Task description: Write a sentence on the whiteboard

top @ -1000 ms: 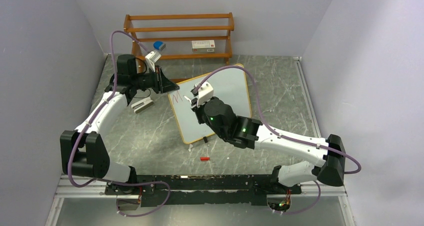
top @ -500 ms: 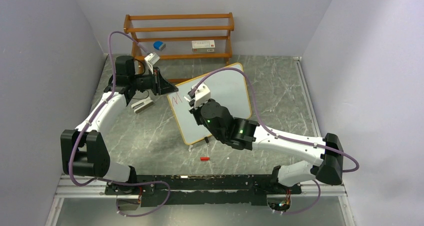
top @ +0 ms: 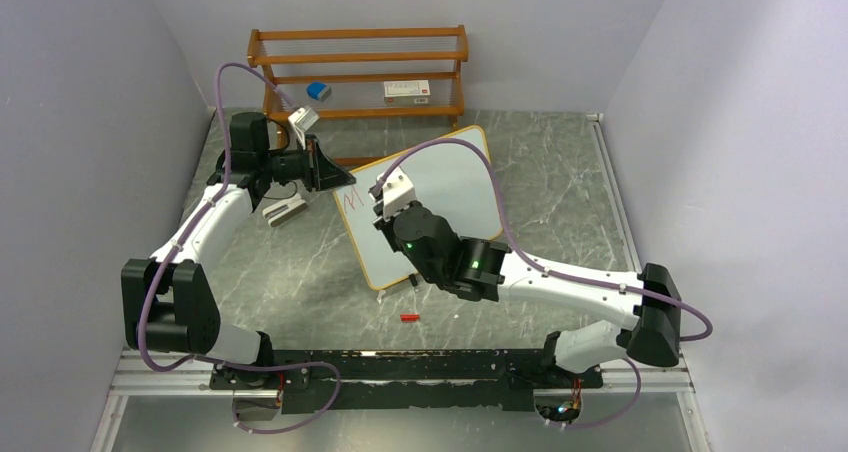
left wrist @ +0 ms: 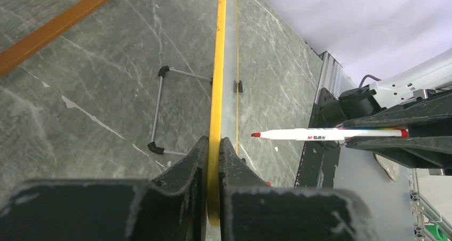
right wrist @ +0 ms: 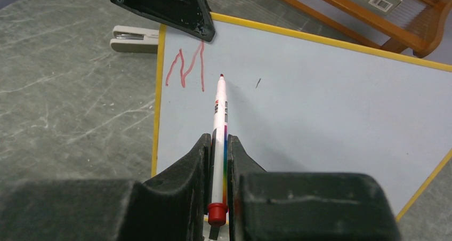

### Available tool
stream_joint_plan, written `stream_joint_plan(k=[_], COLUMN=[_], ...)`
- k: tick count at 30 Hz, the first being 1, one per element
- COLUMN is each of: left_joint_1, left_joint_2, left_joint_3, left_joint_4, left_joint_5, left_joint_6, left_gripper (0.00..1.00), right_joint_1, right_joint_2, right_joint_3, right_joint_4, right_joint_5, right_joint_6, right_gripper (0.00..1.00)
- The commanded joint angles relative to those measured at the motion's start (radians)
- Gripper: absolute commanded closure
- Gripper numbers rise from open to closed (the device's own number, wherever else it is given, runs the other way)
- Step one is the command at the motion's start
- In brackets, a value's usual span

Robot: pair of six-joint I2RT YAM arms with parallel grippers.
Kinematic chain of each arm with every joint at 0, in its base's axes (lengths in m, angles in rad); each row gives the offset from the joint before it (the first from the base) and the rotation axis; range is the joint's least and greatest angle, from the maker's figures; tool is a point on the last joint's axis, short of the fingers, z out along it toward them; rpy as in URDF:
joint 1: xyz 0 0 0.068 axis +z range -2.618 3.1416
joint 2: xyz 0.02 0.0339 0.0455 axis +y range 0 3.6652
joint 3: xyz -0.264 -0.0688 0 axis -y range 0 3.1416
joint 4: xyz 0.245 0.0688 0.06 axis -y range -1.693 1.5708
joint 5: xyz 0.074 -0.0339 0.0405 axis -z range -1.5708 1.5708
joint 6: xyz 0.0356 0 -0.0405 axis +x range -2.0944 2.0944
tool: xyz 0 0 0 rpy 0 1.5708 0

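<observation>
Found whiteboard [top: 455, 167] at mid-table, stood on its lower edge, tilted, propped on a wire foot [left wrist: 159, 110], writing face toward the right arm. Logged one red zigzag, an "M" [right wrist: 184, 70], near its upper left corner. Found the rest of the face blank apart from a small dark speck. Judged the task barely begun: one letter of a sentence.

Saw left jaws pinched narrow on the yellow frame at that same corner, steadying the board. Saw right jaws closed on a white pen [right wrist: 219, 110], red tip forward, red plug end behind the grip. From the left wrist view, placed the tip just off the face, not touching. From the right wrist view, placed it just right of the "M".

Step in hand, as judged: start the second letter.
- Bring tip in square to the face, to light contact only.
- Avoid hard pressing, for fear of tipping or sliding a board on so slight a foot.
- Hold the left clamp firm during strokes.
- Begin beside the "M" with a clear gap, match its height, run level toward the free right side.
- Lift fully between strokes to avoid stray trails.

Noted around:
- grey marbled table [top: 570, 202]
- pale stapler-like object [top: 283, 210] just left of the board
- small red piece [top: 408, 318] near the front
- brown slatted rack [top: 360, 57] at the back wall
</observation>
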Motion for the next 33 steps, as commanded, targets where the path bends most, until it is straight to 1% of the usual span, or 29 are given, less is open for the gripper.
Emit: stream_joint_plan(k=[1, 18, 33], left_joint_1=[0.02, 0.021, 0.021], left_joint_2=[-0.007, -0.007, -0.005], left_joint_3=[-0.016, -0.023, -0.023], left_joint_4=[0.002, 0.011, 0.015], left_joint_5=[-0.017, -0.011, -0.009], left_joint_6=[0.055, 0.05, 0.048], left_gripper=[0.95, 0.95, 0.95], right_joint_1=[0.004, 0.007, 0.013], right_joint_2=[0.019, 0.076, 0.088], right_joint_3=[0.037, 0.053, 0.043], right_joint_4=[-0.009, 0.037, 0.08], right_joint_5=[0.026, 0.008, 0.046], right_joint_6=[-0.007, -0.018, -0.02], right_gripper=[1.0, 1.0, 1.0])
